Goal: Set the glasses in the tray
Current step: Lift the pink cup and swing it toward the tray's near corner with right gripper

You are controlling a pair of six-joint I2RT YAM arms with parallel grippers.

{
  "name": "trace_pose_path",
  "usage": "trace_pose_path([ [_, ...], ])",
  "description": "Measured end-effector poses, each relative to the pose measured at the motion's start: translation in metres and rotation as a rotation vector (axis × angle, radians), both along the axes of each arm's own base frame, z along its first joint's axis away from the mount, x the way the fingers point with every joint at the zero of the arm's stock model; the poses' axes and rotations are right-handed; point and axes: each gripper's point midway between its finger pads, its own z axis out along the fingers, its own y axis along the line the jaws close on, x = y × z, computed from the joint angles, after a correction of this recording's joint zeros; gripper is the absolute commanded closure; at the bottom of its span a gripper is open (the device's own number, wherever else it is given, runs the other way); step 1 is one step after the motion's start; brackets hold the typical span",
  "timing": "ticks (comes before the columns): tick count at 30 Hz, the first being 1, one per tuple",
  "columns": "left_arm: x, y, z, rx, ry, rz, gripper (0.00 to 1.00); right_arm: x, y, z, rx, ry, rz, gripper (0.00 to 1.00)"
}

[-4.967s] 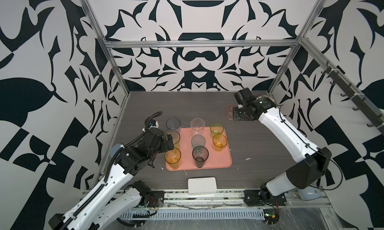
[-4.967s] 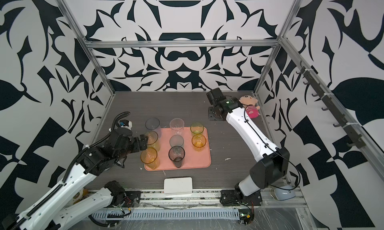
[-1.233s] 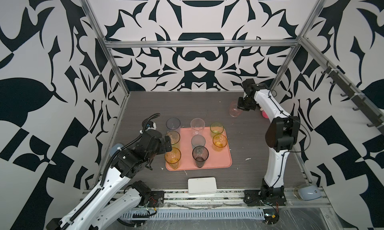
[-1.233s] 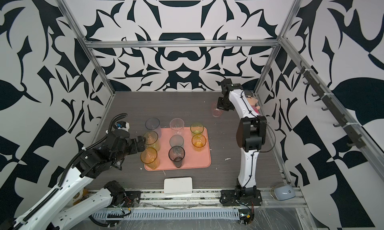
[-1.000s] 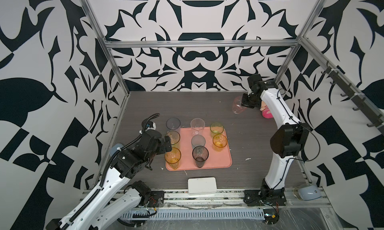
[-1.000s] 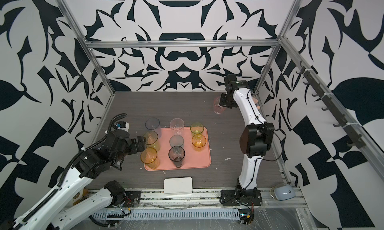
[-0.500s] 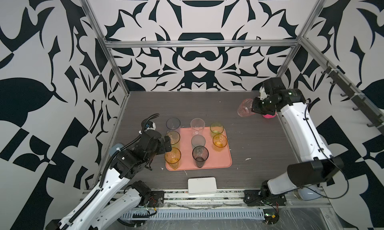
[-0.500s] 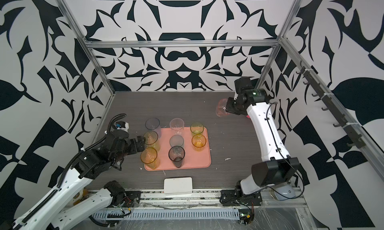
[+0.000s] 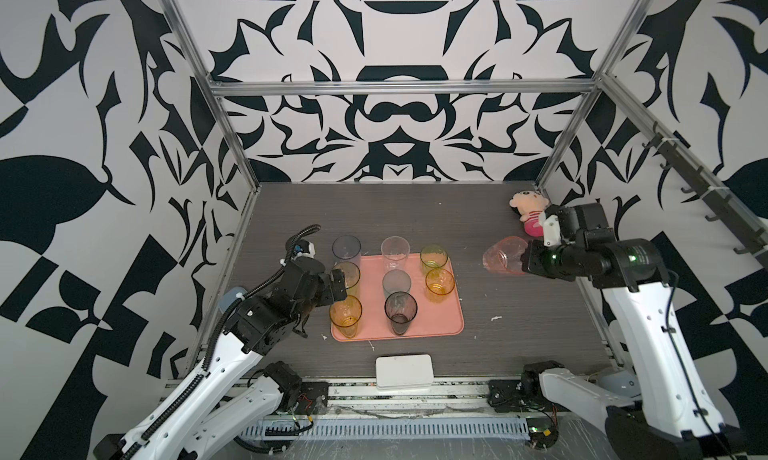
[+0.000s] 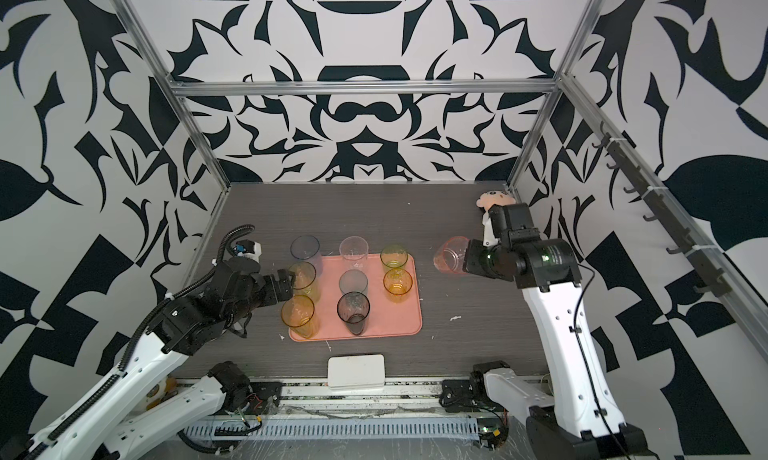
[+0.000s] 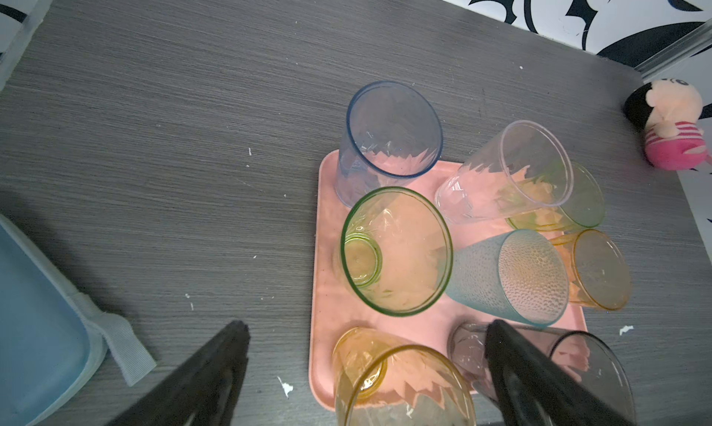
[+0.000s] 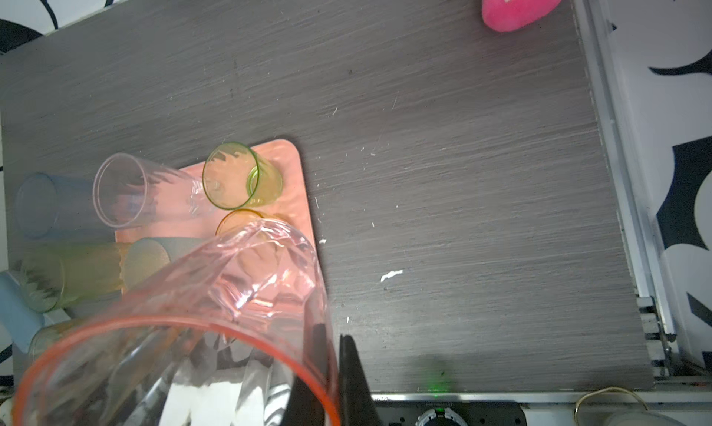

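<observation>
The salmon-pink tray (image 9: 440, 320) (image 10: 399, 316) lies mid-table and carries several upright glasses, among them an amber one (image 9: 345, 314), a smoky one (image 9: 400, 316), a teal one (image 9: 396, 282) and a clear one (image 9: 395, 250). A blue-grey glass (image 9: 346, 248) stands at its far left corner. My left gripper (image 9: 332, 285) (image 11: 368, 327) hovers open at the tray's left edge, beside the amber glass (image 11: 400, 381), touching nothing. My right gripper (image 9: 524, 259) (image 12: 331, 366) is shut on the rim wall of a pink glass (image 9: 505, 255) (image 12: 192, 327), held tilted in the air right of the tray.
A small white box (image 9: 404, 371) sits at the front edge. A plush doll (image 9: 528, 214) lies in the far right corner behind my right wrist. A pale blue pad (image 11: 38, 327) lies left of my left arm. Metal frame posts border the table.
My right arm has swung out toward the right and nearer the front, carrying the pink glass with it. The left arm and the glasses on the tray have stayed put.
</observation>
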Motion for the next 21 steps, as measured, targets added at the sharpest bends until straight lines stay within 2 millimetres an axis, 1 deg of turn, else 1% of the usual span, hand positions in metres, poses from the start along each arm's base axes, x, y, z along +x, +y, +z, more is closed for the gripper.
trace_pose_path([
  [3,0.001,-0.001,0.001,-0.004,-0.002,-0.002,0.00,-0.019,0.004,-0.005,0.012,0.008,0.014,1.00],
  [5,0.001,-0.002,0.001,-0.007,-0.003,-0.004,0.00,-0.027,0.006,-0.008,0.016,0.016,0.026,1.00],
  [10,0.000,-0.002,0.001,-0.011,-0.003,-0.007,0.01,-0.044,0.019,-0.025,0.010,0.071,0.081,1.00],
  [15,-0.001,-0.002,0.002,-0.015,-0.005,-0.009,0.00,-0.057,0.030,-0.041,-0.003,0.122,0.124,1.00],
  [21,-0.001,-0.003,0.002,-0.018,-0.005,-0.012,0.00,-0.073,0.038,-0.059,-0.019,0.161,0.153,1.00],
])
